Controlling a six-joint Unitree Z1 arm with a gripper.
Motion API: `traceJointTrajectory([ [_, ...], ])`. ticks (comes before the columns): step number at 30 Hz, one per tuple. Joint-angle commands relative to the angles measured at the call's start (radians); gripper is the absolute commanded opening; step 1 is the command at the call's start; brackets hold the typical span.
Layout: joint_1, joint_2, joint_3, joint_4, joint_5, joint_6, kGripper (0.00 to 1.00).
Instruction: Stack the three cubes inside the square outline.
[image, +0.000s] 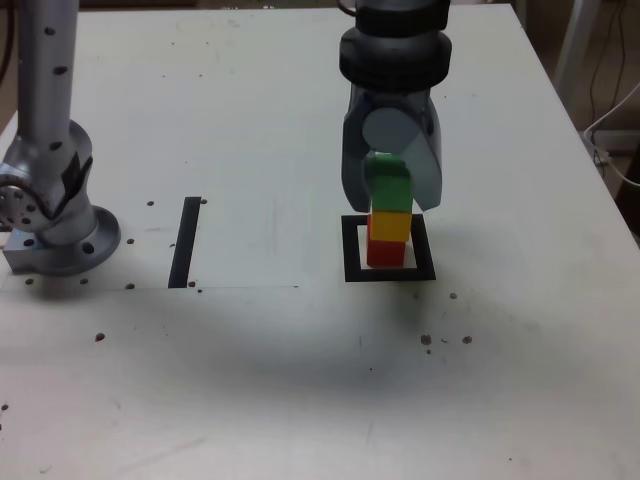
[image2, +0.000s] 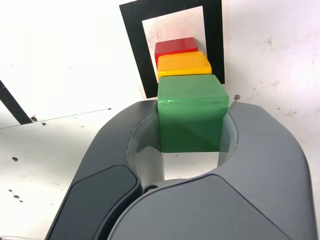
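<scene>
Green solid cube clamped between closed grey gripper jaws, atop yellow cube and red cube, inside black tape square outline. Wrist view only: stack aligned. Both views: black tape strip. Exterior view only: arm base leftward.

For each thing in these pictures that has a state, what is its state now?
green cube: held between the fingers, on top of the stack.
yellow cube: in the middle, resting on the red one.
red cube: at the bottom, inside the square.
square outline: flat on the table, holding the stack.
gripper: shut on the green cube.
tape strip: flat, apart, nothing on it.
</scene>
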Motion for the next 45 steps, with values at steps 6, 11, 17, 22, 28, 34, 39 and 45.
traceJointTrajectory([
  [6,-0.001,0.002,0.034,-0.031,-0.005,-0.001,0.86],
  [11,-0.001,-0.005,0.046,-0.040,-0.005,-0.001,0.99],
  [17,-0.001,-0.044,0.053,-0.041,0.023,-0.008,0.99],
  [22,-0.001,-0.123,0.070,-0.018,0.084,-0.037,0.99],
  [28,0.001,-0.225,0.143,0.001,0.116,-0.063,0.99],
  [34,0.013,-0.320,0.286,-0.017,0.094,-0.070,1.00],
  [39,0.023,-0.387,0.418,-0.046,0.077,-0.070,1.00],
  [45,0.031,-0.442,0.566,-0.082,0.075,-0.070,1.00],
])
